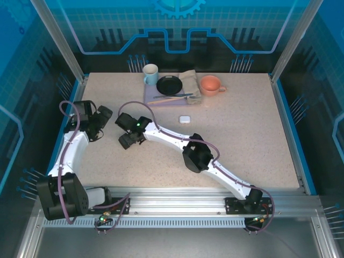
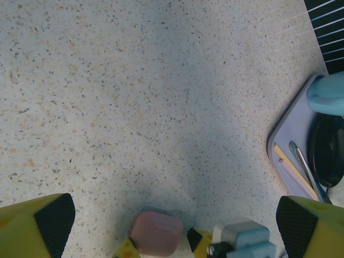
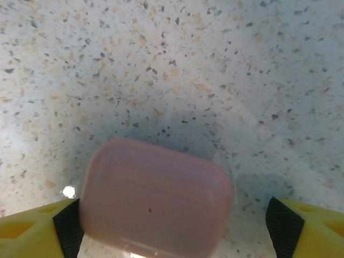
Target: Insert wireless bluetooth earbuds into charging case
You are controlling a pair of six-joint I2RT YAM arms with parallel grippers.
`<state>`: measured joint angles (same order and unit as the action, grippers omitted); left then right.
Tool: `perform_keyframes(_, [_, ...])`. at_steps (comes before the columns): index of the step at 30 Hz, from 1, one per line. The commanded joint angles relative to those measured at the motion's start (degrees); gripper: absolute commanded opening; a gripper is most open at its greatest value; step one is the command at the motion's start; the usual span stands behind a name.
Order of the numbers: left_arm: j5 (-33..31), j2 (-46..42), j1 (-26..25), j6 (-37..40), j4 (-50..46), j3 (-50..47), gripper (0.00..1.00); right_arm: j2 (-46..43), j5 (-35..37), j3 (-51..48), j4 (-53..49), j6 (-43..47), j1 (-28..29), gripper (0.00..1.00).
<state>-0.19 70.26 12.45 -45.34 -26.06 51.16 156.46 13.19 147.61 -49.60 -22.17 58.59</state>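
Speckled worktop point(image 1: 242, 140) under blue-lit enclosure walls, and both tools are over on the left half of the overhead view. The right tool point(image 3: 174, 228) is down low with its jaws spread wide, and the pink charging case point(image 3: 156, 196) lies flat between them, low and centre in the right wrist view. The case looks pressed up against the lower-left pad point(image 3: 67, 226), with a clear gap to the lower-right one. The left tool point(image 2: 173, 215) hangs fully spread with nothing in it, looking down on that same pink case at the bottom of its frame. A white case point(image 1: 185, 119) lies alone mid-worktop. Along the far edge are a tray point(image 2: 290, 134), a light-blue mug point(image 1: 150, 74), a black plate point(image 1: 169, 85) and a salmon mug point(image 1: 210, 85).
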Motion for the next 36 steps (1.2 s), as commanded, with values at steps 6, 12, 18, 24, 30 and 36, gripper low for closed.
perform_keyframes(6, [1.37,-2.42,0.76,-0.53,-0.11,-1.57,0.99,3.22,-0.35,3.08,1.17,-3.45,0.74,0.86])
perform_keyframes(12, [1.07,-3.44,0.76,-0.78,-0.06,-2.27,0.99,4.11,-0.61,4.48,1.18,-7.4,0.7,0.86])
perform_keyframes(18, [0.94,-4.05,0.8,-0.14,-0.39,-2.25,0.99,4.51,-0.58,4.44,0.03,-8.78,0.74,0.8])
perform_keyframes(24, [0.98,-4.43,0.77,0.24,-0.4,-2.05,0.99,2.51,2.7,2.39,-3.7,-7.23,1.0,0.63])
perform_keyframes(30, [1.34,-4.91,0.76,2.56,-1.28,-1.49,0.99,-7.07,7.2,-10.66,-1.62,-8.03,1.0,0.55])
perform_keyframes(36, [5.36,-5.09,0.74,4.05,-0.79,-1.81,0.99,-16.81,8.35,-24.76,-0.09,-12.1,0.35,0.55])
